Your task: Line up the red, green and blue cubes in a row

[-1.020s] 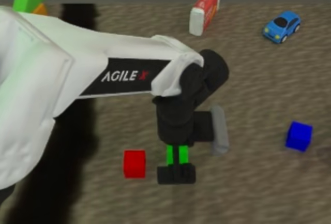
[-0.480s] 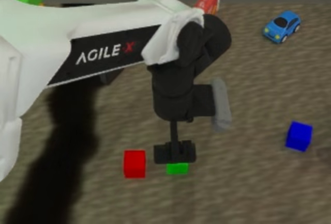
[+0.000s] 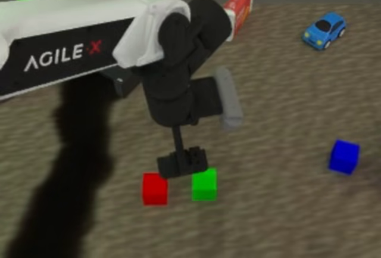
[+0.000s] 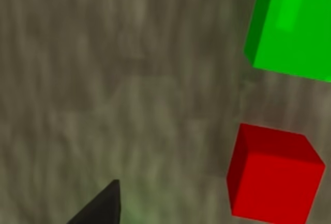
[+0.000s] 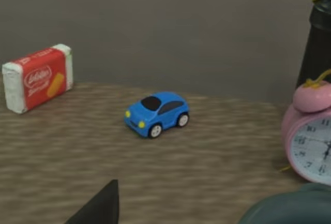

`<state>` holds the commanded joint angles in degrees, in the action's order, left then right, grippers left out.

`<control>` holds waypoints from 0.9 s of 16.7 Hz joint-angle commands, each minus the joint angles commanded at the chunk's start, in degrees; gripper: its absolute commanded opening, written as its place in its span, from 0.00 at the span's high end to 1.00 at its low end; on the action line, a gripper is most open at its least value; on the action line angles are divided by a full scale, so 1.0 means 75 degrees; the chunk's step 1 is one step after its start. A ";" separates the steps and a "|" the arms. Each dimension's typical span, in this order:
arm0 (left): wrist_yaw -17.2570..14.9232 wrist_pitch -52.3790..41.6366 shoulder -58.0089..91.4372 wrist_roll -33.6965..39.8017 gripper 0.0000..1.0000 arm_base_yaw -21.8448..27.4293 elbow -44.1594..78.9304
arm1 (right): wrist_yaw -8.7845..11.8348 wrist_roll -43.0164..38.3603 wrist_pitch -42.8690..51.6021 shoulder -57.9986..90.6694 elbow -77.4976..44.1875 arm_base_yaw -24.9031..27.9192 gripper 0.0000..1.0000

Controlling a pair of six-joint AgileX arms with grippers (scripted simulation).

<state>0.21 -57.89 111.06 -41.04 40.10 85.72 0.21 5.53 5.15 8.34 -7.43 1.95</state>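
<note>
**A:** Largest first: rough, matt brown tabletop (image 3: 286,222), streaked like coarse fibre, carrying everything.

**B:** Next, glossy white-shelled left arm (image 3: 71,31) with black wrist, reaching in from the left side. Why parked there?

**A:** Holding the black left gripper (image 3: 181,164) raised just above the gap between two cubes. Fingers (image 4: 101,208) spread, clasping nothing. Judged as a set-down completed, with the load free on the tabletop.

**B:** And the right arm?

**A:** Out of the top view; probably idle, wrist camera facing the far right of the tabletop.

**B:** Smaller things?

**A:** Red-and-white wrapped biscuit packet (image 3: 238,5), soft-cornered, at the far edge. Rounded, shiny blue toy car (image 3: 324,30) far right. Neither needed.

**B:** Then the cubes.

**A:** Plain, sharp-edged, equal in size. Bright red cube (image 3: 155,188) and bright green cube (image 3: 204,185) resting flat side by side, near but not touching, faces roughly square to each other: two thirds of a row, by this reading. Deep blue cube (image 3: 344,157) well apart to the right, slightly farther back, not yet in line.

**B:** Flat faces, so easy to pinch squarely.
</note>
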 joint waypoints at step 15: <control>0.0057 0.5407 -1.0882 0.3936 0.00 -0.4235 -0.8680 | -0.0028 0.5311 0.5186 1.0367 -0.6763 0.1076 0.00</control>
<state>0.63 -17.34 29.44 -11.52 8.34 20.62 -0.01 45.37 44.05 86.09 -58.15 10.02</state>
